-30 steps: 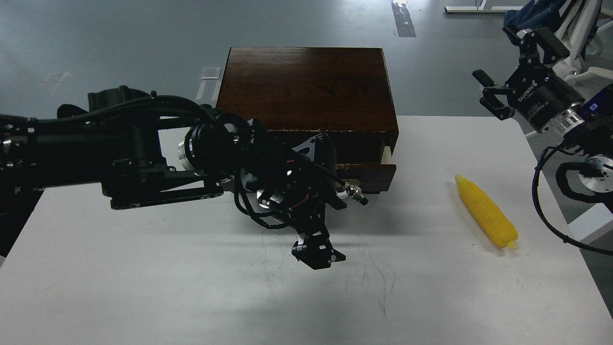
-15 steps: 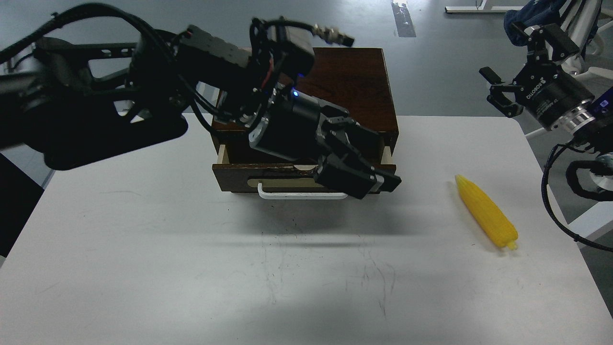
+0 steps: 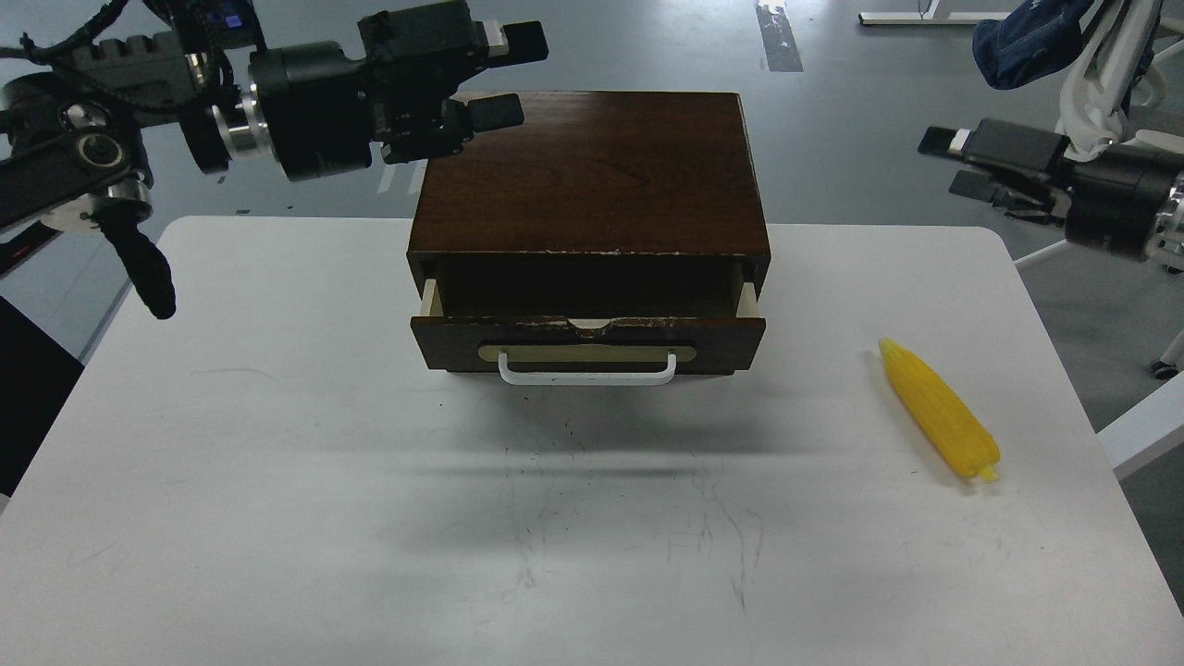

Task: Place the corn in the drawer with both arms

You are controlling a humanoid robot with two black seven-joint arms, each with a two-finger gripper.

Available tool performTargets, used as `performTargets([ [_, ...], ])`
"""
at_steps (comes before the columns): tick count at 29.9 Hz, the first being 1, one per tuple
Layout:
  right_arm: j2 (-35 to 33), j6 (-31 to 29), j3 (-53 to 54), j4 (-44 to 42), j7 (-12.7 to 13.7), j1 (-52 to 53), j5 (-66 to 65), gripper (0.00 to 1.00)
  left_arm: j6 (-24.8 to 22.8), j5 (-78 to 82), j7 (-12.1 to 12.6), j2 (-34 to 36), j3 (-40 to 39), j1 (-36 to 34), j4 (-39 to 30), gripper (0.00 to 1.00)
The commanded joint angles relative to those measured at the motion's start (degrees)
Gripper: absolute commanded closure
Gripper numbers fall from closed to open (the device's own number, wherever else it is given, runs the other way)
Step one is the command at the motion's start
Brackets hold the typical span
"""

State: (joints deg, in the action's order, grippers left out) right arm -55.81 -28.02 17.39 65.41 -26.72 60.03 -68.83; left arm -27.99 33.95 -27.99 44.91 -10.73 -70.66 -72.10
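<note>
The yellow corn (image 3: 939, 410) lies on the white table at the right, tip pointing away from me. The dark wooden drawer (image 3: 588, 342) with its white bar handle (image 3: 586, 375) is pulled out a short way from the box cabinet (image 3: 592, 171). My left gripper (image 3: 511, 74) is open and empty, raised above the cabinet's back left corner. My right gripper (image 3: 955, 162) is open and empty, raised beyond the table's far right edge, well above and behind the corn.
The white table (image 3: 277, 481) spreads in front of the drawer. A white chair frame with a blue cloth (image 3: 1045, 32) stands at the far right behind my right arm. A loose black cable end (image 3: 148, 268) hangs from my left arm.
My left arm has lifted away from the drawer front and swung up and left; its gripper now sits above the cabinet's back left. The drawer stays slightly open. My right gripper has turned level.
</note>
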Motion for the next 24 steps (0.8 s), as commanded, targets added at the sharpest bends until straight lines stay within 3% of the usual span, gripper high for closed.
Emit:
performTargets([
  [1,0.26,0.02,-11.9,0.87,-0.08,7.8,-13.22,0.0,-0.01,-10.27,-0.01,-0.87,-2.54,2.97,5.37,0.01],
  [9,6.76,0.02,-27.31,-3.6,-0.09,15.73,-24.4,0.0,-0.01,-14.52,-0.01,-1.23,-3.51,5.18,9.52,0.01],
  [24,14.06,0.02,-35.75,-6.51,-1.05,16.87,-27.31,0.0,-0.01,-14.52,-0.01,-1.32,-3.6,5.18,9.52,0.01],
])
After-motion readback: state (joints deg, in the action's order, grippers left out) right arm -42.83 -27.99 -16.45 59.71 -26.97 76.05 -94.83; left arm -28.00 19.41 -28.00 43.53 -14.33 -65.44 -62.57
